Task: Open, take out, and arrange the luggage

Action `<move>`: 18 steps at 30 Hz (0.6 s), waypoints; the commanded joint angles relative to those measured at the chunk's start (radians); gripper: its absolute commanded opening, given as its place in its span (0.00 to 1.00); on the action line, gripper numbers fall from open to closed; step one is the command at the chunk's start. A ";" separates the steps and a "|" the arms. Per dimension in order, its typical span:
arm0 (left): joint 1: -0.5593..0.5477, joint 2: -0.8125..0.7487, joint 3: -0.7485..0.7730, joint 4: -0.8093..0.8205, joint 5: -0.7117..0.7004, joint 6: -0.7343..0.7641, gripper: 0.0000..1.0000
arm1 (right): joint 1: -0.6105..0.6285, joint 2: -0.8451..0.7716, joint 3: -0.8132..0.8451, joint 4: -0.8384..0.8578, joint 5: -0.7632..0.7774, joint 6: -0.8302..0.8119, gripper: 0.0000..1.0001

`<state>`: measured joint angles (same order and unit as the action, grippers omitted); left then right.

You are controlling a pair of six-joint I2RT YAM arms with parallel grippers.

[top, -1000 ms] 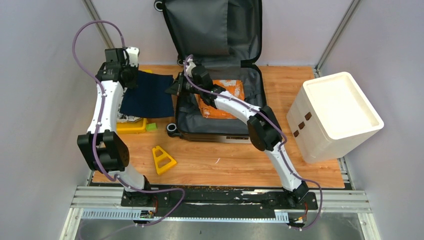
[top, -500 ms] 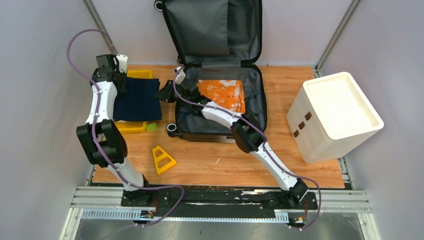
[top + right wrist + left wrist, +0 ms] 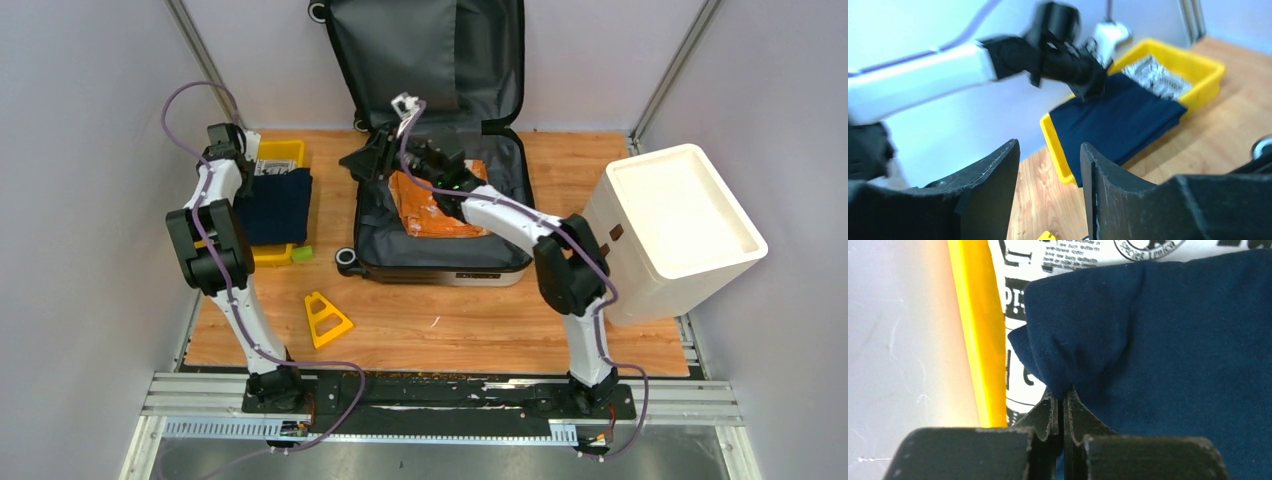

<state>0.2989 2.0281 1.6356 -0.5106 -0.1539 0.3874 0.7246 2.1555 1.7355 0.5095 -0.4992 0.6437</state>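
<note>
Open luggage (image 3: 384, 232) at the far middle of the table (image 3: 480, 320), lid upright at the back, orange pack (image 3: 440, 205) in the lower half. Above its left rim, near the hinge: right gripper (image 3: 1049, 150), jaws partly apart, nothing between them, facing away from the luggage toward the yellow tray (image 3: 1205, 85). Well left of the luggage: left gripper (image 3: 1063, 396), pinched tight on a fold of navy cloth (image 3: 1173, 340) draped over that tray.
</note>
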 commanded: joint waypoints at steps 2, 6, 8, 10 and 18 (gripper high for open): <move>0.011 0.007 0.079 0.130 -0.141 0.081 0.00 | -0.014 -0.210 -0.078 0.052 -0.064 -0.149 0.48; 0.018 0.009 0.057 0.181 -0.194 0.077 0.00 | -0.044 -0.223 -0.057 -0.098 -0.036 -0.149 0.47; 0.021 0.005 0.025 0.224 -0.217 0.075 0.00 | -0.075 -0.232 -0.090 -0.098 -0.041 -0.091 0.45; 0.022 0.014 0.020 0.251 -0.241 0.078 0.00 | -0.108 -0.235 -0.128 -0.067 -0.066 -0.025 0.43; 0.014 0.049 0.072 0.219 -0.262 0.042 0.59 | -0.150 -0.256 -0.159 -0.124 -0.093 -0.022 0.40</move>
<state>0.3046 2.0697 1.6573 -0.3149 -0.3870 0.4488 0.5724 1.9228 1.5673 0.4099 -0.5659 0.6167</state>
